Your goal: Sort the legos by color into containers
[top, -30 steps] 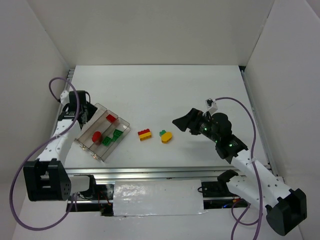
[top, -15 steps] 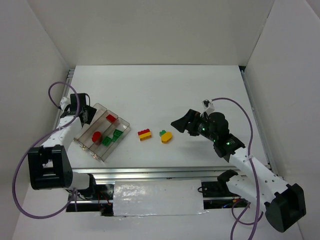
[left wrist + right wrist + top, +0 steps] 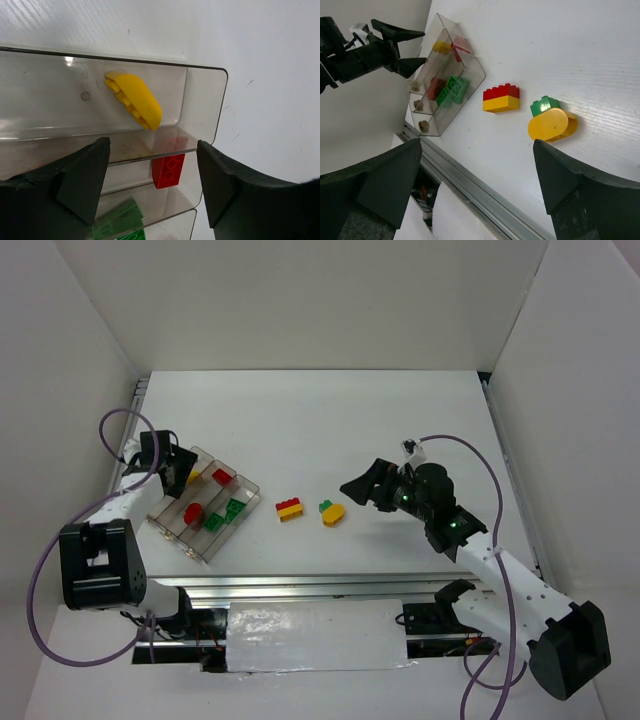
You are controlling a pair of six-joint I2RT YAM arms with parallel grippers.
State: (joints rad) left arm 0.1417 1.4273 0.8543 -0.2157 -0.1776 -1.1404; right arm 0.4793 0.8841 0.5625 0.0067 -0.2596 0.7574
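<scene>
The clear three-compartment tray (image 3: 246, 483) sits at the left. Its left compartment holds a yellow wedge (image 3: 134, 99), the middle one holds a red brick (image 3: 221, 476) and a rounded red piece (image 3: 193, 512), and the right one holds green bricks (image 3: 232, 508). A red-on-yellow brick (image 3: 290, 508) and a green-on-yellow piece (image 3: 331, 512) lie on the table; the right wrist view shows both, the red-on-yellow brick (image 3: 501, 97) and the green-on-yellow piece (image 3: 551, 120). My left gripper (image 3: 178, 466) is open and empty over the tray's far end (image 3: 205, 70). My right gripper (image 3: 360, 487) is open and empty, just right of the green-on-yellow piece.
White walls stand on the left, back and right. A metal rail (image 3: 300, 585) runs along the table's near edge. The left arm's purple cable (image 3: 112, 425) loops near the left wall.
My left arm has come down, and the yellow wedge now shows in the tray's left compartment. My right gripper has edged slightly left.
</scene>
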